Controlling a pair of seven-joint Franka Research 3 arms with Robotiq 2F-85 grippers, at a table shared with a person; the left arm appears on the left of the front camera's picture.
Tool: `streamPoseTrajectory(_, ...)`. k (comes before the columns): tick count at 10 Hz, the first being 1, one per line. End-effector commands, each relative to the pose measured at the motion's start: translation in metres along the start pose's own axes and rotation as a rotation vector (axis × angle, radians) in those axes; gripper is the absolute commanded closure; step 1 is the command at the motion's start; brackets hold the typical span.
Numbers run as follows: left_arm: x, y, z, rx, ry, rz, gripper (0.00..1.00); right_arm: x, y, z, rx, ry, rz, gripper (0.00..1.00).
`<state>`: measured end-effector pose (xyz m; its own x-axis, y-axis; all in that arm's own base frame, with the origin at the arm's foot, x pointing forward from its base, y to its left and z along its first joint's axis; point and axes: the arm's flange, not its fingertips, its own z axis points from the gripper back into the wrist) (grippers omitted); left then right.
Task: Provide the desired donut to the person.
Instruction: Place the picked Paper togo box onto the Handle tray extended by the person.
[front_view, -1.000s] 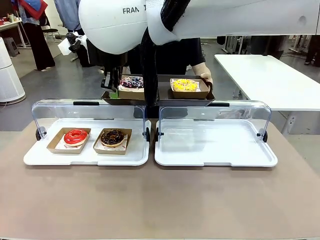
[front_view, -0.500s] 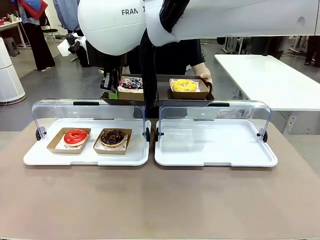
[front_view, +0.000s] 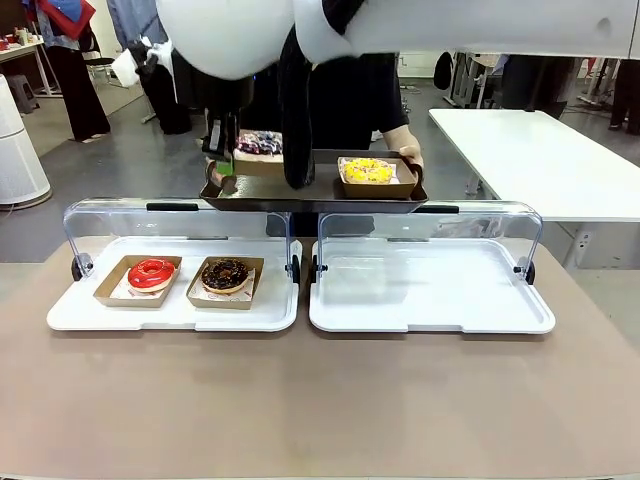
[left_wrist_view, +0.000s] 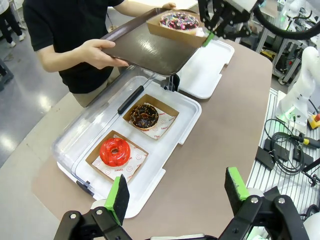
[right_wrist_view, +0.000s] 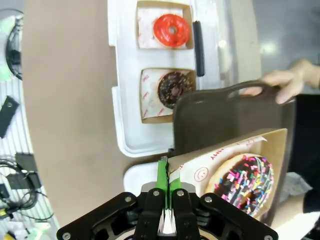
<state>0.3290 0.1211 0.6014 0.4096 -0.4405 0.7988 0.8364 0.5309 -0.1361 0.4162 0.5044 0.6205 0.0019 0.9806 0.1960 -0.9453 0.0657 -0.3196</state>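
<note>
The right tool (right_wrist_view: 165, 192) is clamped on the paper lip of the sprinkled donut's box (right_wrist_view: 227, 165), holding it over the dark tray (front_view: 315, 198) the person (left_wrist_view: 70, 45) offers at the far side; it looks not yet set down. A yellow donut (front_view: 369, 170) already rests there. The left tool (left_wrist_view: 176, 192) hangs with fingers apart above the brown worktop (front_view: 320, 400), where red (front_view: 151, 272) and chocolate (front_view: 225, 273) donuts remain in the left case. Behind lies an open workshop floor.

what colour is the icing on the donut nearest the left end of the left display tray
Glossy red, on the ring donut in a brown cardboard box. The left wrist view shows it best.
</note>
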Motion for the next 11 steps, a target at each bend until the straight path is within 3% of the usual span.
streamPoseTrajectory(1,0.000,-0.001,0.001,-0.006,-0.007,0.000,0.00,0.024,-0.027,-0.003,0.013,0.002,0.048,0.98)
streamPoseTrajectory(7,0.000,-0.001,0.001,-0.006,-0.007,0.000,0.00,0.066,-0.089,-0.030,0.031,0.124,-0.026,0.98)
streamPoseTrajectory(11,0.000,-0.001,0.001,-0.006,-0.007,0.000,0.00,0.058,-0.120,-0.057,0.053,0.184,-0.111,0.98)
